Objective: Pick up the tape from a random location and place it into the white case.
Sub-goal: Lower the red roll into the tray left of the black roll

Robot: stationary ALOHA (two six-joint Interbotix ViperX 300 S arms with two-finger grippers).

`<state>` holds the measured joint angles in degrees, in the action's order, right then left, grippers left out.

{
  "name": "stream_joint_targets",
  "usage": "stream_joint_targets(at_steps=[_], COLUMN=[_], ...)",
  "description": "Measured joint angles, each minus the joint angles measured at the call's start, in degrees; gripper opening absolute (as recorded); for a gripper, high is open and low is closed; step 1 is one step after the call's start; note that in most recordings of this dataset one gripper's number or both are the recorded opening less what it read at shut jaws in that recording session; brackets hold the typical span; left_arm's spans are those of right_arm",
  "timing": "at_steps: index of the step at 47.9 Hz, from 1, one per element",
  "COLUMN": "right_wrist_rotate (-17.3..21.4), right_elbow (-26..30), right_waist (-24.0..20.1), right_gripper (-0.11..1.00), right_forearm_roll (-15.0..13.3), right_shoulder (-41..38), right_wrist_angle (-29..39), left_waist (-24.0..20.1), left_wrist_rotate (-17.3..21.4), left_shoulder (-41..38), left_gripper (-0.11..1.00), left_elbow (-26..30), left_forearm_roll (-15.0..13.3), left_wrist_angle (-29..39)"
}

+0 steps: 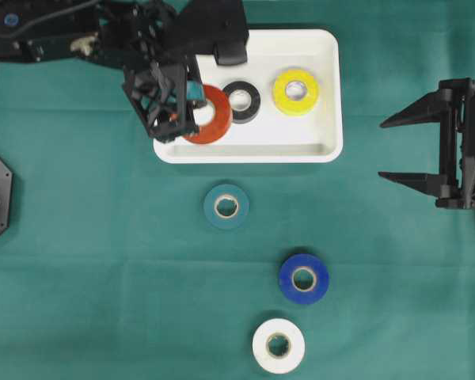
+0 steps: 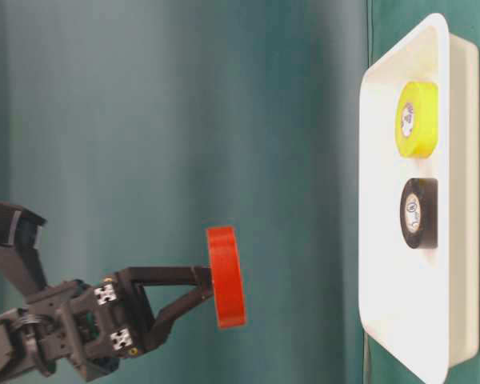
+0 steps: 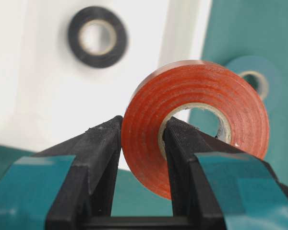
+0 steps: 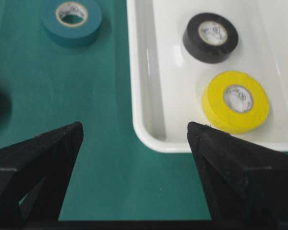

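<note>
Left hand [image 3: 143, 139] clamped on red tape [image 3: 197, 120] above white case [image 1: 326, 95], right hand [image 1: 396, 149] spread wide

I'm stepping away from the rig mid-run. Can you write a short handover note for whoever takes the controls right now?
Left end effector: shut on the red tape, one finger through its core, held above the white case.
Right end effector: open, empty, right of the case.
Done: black tape and yellow tape lie in the case.
Left: release the red; then teal tape, blue tape, white tape, all on the cloth.
</note>
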<state>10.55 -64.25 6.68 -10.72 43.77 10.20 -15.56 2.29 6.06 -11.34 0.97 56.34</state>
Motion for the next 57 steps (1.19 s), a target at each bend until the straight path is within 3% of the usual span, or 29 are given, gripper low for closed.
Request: stream_joint_targets(at_steps=[16,57], right_wrist_rotate=[0.00,0.00], right_elbow=[0.26,0.35], right_waist=[0.00,0.00], right_gripper=[0.88,0.88], right_forearm_roll=[-0.88,-0.97], right_shoulder=[0.00,0.00], right_wrist_angle=[0.18,0.97], left_waist=[-5.71,-6.15], left_wrist_rotate=[0.00,0.00], left_shoulder=[0.00,0.00], left_gripper=[0.22,0.22], left_elbow=[-0.26,-0.53], left_forearm_roll=[0.00,0.00], left_wrist_angle=[-1.05,-1.58])
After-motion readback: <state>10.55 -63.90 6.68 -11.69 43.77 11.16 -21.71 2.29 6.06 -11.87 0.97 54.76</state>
